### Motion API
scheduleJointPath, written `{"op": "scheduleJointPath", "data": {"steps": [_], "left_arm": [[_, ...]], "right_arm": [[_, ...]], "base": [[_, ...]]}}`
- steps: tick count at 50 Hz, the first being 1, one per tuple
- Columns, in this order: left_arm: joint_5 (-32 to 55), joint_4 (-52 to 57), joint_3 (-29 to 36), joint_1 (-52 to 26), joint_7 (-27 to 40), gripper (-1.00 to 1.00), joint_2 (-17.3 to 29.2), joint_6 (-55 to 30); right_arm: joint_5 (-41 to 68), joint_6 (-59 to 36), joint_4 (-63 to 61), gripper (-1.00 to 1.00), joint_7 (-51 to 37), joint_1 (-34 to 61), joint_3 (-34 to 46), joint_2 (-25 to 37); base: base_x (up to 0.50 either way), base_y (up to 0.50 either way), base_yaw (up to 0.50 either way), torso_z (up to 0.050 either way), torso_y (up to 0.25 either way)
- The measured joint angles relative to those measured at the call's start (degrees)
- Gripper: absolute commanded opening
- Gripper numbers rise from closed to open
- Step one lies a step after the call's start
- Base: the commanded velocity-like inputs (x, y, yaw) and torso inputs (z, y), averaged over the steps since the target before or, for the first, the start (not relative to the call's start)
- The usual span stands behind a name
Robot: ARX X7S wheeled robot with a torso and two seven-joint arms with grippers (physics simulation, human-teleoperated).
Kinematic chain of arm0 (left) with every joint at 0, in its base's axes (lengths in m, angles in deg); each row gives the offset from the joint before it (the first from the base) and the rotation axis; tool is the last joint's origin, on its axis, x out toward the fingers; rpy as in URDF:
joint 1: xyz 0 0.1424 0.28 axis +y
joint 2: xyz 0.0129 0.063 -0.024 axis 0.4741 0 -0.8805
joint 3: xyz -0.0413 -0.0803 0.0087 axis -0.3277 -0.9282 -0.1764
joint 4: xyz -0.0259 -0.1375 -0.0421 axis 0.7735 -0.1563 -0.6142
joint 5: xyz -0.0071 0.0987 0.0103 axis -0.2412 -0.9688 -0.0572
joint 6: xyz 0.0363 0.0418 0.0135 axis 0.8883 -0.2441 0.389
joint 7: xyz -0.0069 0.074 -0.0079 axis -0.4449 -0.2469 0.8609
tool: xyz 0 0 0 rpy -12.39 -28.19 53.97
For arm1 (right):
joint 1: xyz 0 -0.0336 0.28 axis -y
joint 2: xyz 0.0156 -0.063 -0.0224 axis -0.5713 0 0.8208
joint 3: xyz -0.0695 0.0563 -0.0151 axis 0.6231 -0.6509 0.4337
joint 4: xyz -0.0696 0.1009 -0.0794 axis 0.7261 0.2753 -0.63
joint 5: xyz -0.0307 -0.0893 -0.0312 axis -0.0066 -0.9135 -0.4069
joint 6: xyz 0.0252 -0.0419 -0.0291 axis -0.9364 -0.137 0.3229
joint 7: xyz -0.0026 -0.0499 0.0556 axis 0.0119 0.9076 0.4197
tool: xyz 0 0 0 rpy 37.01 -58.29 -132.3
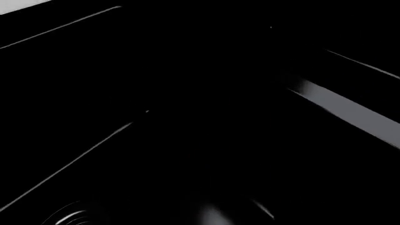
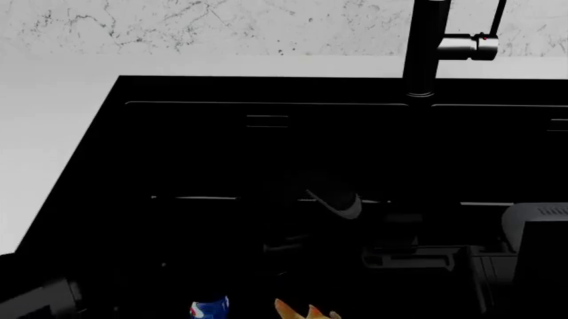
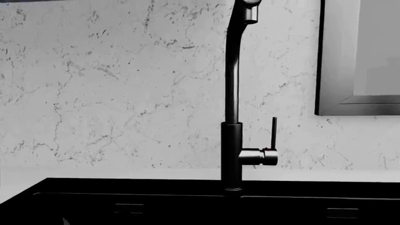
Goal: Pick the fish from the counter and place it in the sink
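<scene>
Small yellowish fish with orange fins (image 2: 306,311): near edge, beside blue can (image 2: 209,309). Matte black double-basin sink (image 2: 106,133): beyond. Advice: approach low, avoid can. Gripper states: cannot tell.

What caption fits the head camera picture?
Black sink and tall faucet; blue can and fish fins peeking at the bottom edge.

Dark sink (image 1: 187,93) interior, ringed drain (image 1: 72,216) at one corner, pale counter (image 1: 16,4) sliver beyond.
</scene>
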Motion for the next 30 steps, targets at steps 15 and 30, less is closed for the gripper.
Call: {"op": "scheduleJointPath", "data": {"steps": [15, 30], "left_arm": [[-1.92, -2.61, 0.65, -1.90, 0.54, 1.00, 0.01, -0.17], [-0.23, -4.39, -2.36, -4.49, 0.53, 1.00, 2.04, 0.31]], "right_arm": [[0.69, -0.36, -0.37, 1.00, -0.47, 0.52, 0.08, 0.28], [0.93, -0.07, -0.06, 1.00, -0.54, 0.93, 0.49, 0.52]], "base": [[0.00, 0.00, 0.00, 0.000, 0.000], [0.00, 0.00, 0.00, 0.000, 0.000]]}}
